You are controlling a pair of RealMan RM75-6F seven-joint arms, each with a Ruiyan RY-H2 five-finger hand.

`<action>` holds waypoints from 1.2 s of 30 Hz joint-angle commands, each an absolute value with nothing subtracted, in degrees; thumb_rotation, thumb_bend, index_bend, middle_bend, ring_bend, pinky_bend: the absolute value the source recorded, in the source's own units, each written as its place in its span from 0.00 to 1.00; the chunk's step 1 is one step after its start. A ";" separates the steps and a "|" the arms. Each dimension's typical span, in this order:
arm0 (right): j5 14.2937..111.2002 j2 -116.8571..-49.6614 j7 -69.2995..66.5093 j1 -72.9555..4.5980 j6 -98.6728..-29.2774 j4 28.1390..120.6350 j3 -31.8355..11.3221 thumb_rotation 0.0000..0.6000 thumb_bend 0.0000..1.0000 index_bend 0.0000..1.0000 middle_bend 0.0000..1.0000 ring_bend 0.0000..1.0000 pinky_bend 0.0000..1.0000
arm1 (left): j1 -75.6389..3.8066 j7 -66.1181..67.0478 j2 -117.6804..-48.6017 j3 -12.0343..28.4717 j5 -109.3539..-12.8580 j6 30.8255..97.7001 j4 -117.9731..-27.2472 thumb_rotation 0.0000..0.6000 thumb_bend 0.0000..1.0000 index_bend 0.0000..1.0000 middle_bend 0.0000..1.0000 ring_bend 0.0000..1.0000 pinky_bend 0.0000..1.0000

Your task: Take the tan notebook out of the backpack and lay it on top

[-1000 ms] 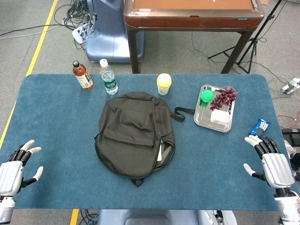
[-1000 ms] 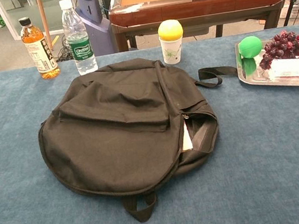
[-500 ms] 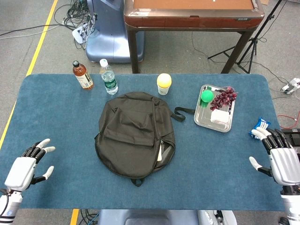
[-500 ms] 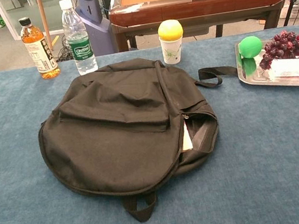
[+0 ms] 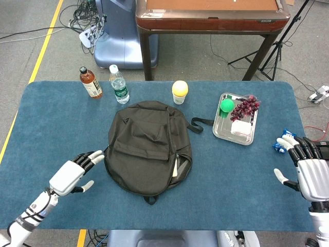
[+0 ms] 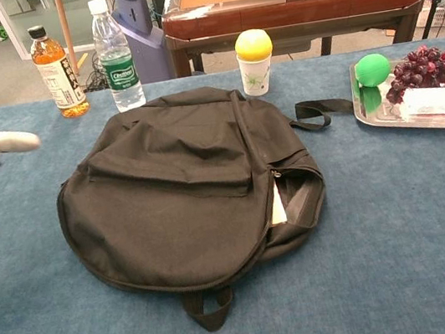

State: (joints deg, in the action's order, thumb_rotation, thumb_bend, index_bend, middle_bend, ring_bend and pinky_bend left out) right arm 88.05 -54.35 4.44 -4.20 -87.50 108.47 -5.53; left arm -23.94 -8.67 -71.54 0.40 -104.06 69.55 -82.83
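A black backpack (image 5: 146, 146) (image 6: 184, 194) lies flat in the middle of the blue table, its side zip partly open. A sliver of the tan notebook (image 5: 175, 168) (image 6: 277, 207) shows in that gap. My left hand (image 5: 72, 174) hovers just left of the backpack, fingers spread and empty, not touching it. Only its fingertips (image 6: 9, 142) show at the left edge of the chest view. My right hand (image 5: 308, 172) is open at the table's right edge, far from the bag.
Two bottles (image 5: 90, 82) (image 5: 120, 84) stand at the back left. A cup with a yellow ball (image 5: 179, 91) stands behind the bag. A metal tray (image 5: 222, 128) holds a green ball, grapes and a white block. A blue snack packet (image 5: 280, 145) lies by my right hand.
My left hand has swung in from the table's left edge to just beside the backpack. My right hand has shifted slightly outward to the right. The backpack has not moved.
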 commanded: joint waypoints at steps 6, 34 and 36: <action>88.53 -54.32 4.25 -3.42 -88.59 108.68 -5.11 1.00 0.24 0.19 0.15 0.08 0.10 | -30.29 -9.28 -81.02 -0.18 -108.74 69.14 -71.87 1.00 0.29 0.02 0.00 0.01 0.13; 88.37 -53.62 2.26 -0.46 -91.34 107.84 -4.00 1.00 0.24 0.19 0.15 0.07 0.10 | -38.24 -10.00 -96.51 -2.35 -105.44 67.52 -54.50 1.00 0.25 0.17 0.00 0.00 0.09; 88.31 -53.61 1.89 -0.29 -91.50 107.64 -3.99 1.00 0.24 0.19 0.15 0.07 0.10 | -38.35 -10.73 -97.01 -2.15 -104.57 67.44 -54.50 1.00 0.25 0.23 0.00 0.01 0.09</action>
